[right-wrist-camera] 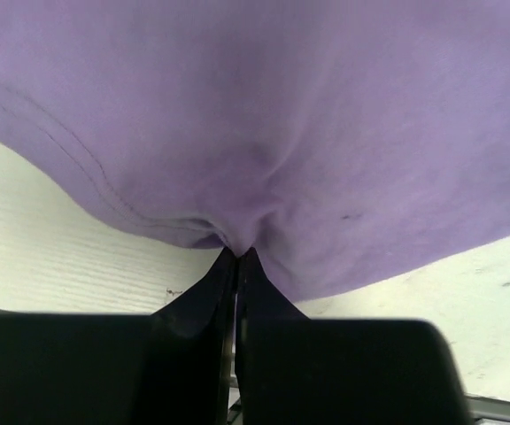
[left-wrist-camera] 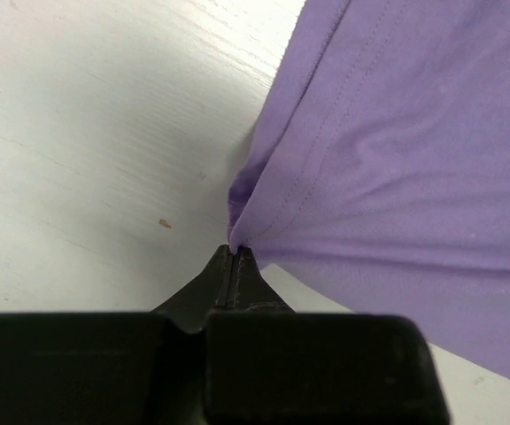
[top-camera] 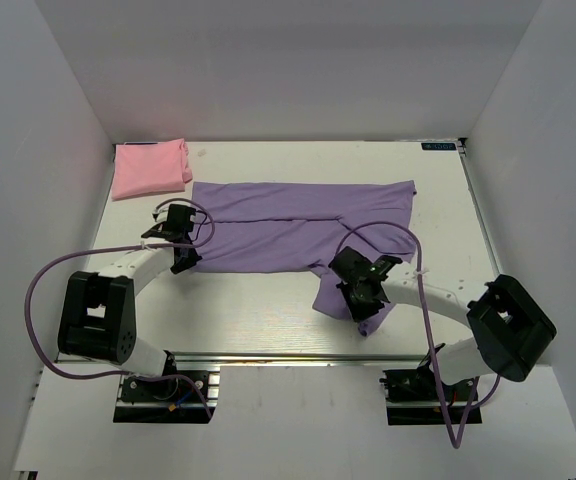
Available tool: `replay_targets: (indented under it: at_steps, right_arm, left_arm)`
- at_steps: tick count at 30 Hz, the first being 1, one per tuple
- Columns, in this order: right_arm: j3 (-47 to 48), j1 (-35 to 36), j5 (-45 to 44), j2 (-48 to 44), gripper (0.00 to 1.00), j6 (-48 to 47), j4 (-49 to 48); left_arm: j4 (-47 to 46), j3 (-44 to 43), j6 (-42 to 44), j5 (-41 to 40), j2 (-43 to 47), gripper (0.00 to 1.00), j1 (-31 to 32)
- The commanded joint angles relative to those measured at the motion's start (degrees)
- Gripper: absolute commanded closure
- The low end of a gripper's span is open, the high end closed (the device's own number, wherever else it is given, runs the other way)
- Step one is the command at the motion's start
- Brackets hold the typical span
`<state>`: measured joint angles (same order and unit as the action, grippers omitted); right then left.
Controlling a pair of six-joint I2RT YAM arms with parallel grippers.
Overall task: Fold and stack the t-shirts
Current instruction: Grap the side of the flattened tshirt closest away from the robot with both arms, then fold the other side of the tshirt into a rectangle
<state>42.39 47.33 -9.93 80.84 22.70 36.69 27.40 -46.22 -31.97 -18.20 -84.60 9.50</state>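
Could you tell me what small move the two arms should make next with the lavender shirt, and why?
Probably lift both pinched spots slightly, together. The left gripper is shut on the near left edge of the lavender t-shirt, and the right gripper on its near right flap, so raising them should free the cloth from the table for a fold.

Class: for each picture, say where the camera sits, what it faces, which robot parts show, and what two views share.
Top external: above and behind, looking down at the table, lavender t-shirt, folded pink t-shirt; both arms show.
Left wrist: on the left arm, facing the shirt's edge pinched in the shut left jaws.
Right wrist: on the right arm, facing cloth pinched in the shut right jaws.
All share the lavender t-shirt.
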Motion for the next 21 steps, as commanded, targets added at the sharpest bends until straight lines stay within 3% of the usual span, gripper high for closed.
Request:
replay_targets:
  at_steps: [1,8,13,21]
  right_arm:
    - [4.71,-0.39,-5.62,-1.56,1.00,-0.63,0.75]
    - [11.48,-6.28,-8.26,-0.24,1.00,-5.55,-0.65]
    - [17.28,-14.61,-4.40,2.83,1.00,-10.21,-4.25]
    - [28.87,-22.01,2.20,8.98,1.00,-18.99,-6.19]
  left_arm:
    - [-0.06,-1.24,0.06,1.50,2.95,1.00,-0.27]
    - [2.13,-7.92,-0.64,2.19,-0.21,1.00,-1.32]
    - [2.13,-13.18,-0.64,4.74,-3.81,1.00,-3.08]
    - [1.52,-21.01,-0.03,9.06,-10.93,1.00,-5.01]
